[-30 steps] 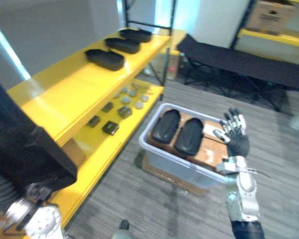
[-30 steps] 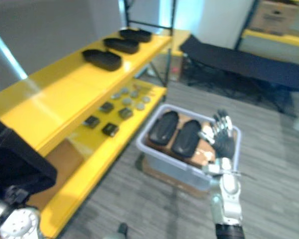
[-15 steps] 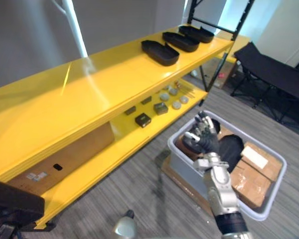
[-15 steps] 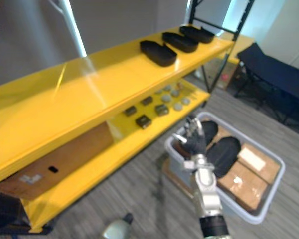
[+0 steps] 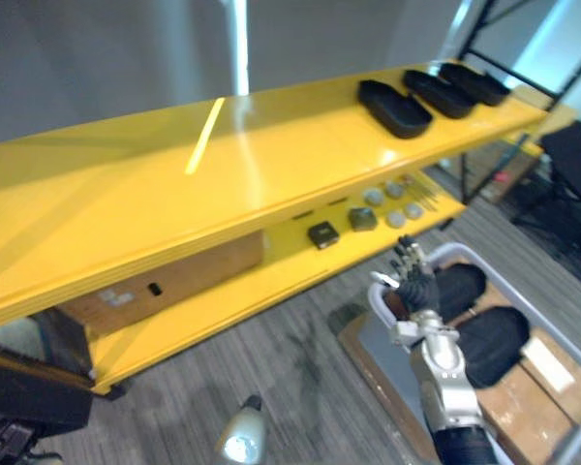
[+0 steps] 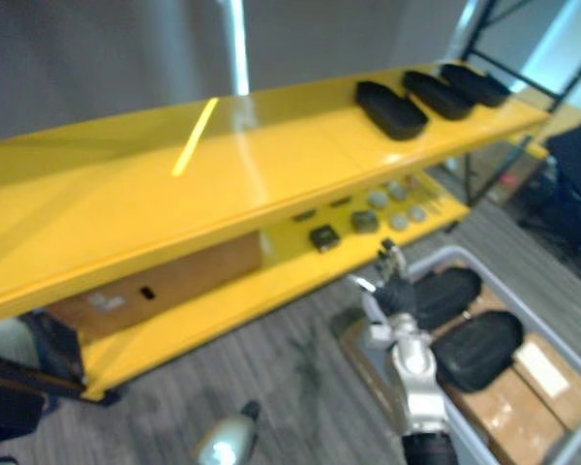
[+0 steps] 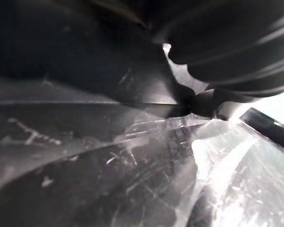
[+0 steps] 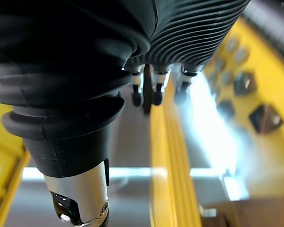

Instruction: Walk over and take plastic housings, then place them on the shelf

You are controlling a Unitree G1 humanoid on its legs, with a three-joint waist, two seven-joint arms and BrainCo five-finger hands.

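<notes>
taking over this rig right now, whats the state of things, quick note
Right robot hand: open, empty, raised over the near end of the grey bin.
Left robot hand: close against a dark scratched plastic surface, possibly a housing; grip cannot be told.
Done: three black housings lie in a row on the top board of the yellow shelf.
Left: two black housings lie side by side in the bin beside cardboard boxes; take them and shelve them, probably in the free space beside the row.
</notes>
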